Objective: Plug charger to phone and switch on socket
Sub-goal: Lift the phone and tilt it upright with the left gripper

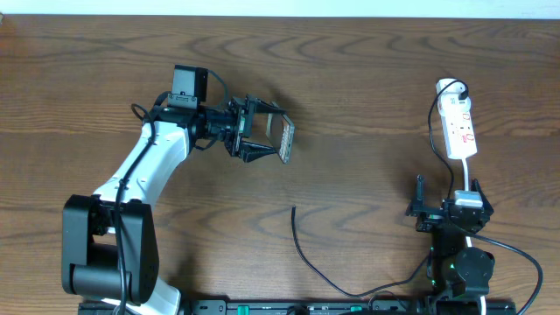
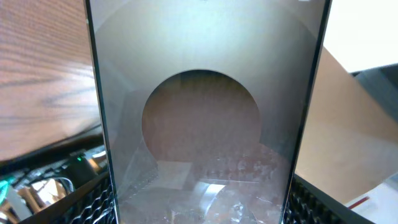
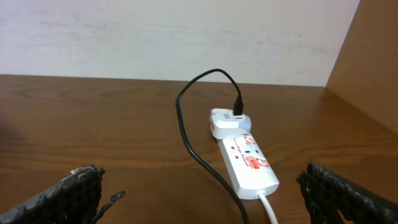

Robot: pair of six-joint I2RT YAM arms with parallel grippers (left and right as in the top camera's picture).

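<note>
My left gripper [image 1: 262, 138] is shut on the phone [image 1: 286, 140] and holds it on edge above the table's middle. In the left wrist view the phone's glossy face [image 2: 199, 93] fills the frame between my left gripper's jaws [image 2: 199, 202]. The socket [image 1: 459, 127] lies at the far right, with a white plug at its far end. The charger [image 1: 302, 254] runs from that plug past my right arm and along the front. Its free tip lies on the table at centre. My right gripper [image 1: 446, 210] is open and empty, just short of the socket [image 3: 249, 163], with the charger [image 3: 186, 134] between its jaws [image 3: 202, 193].
The socket's white cord [image 3: 268, 208] runs back toward my right arm. A light wall stands beyond the table's far edge, and a brown panel [image 3: 373, 74] stands at the right. Both arm bases sit at the table's front edge.
</note>
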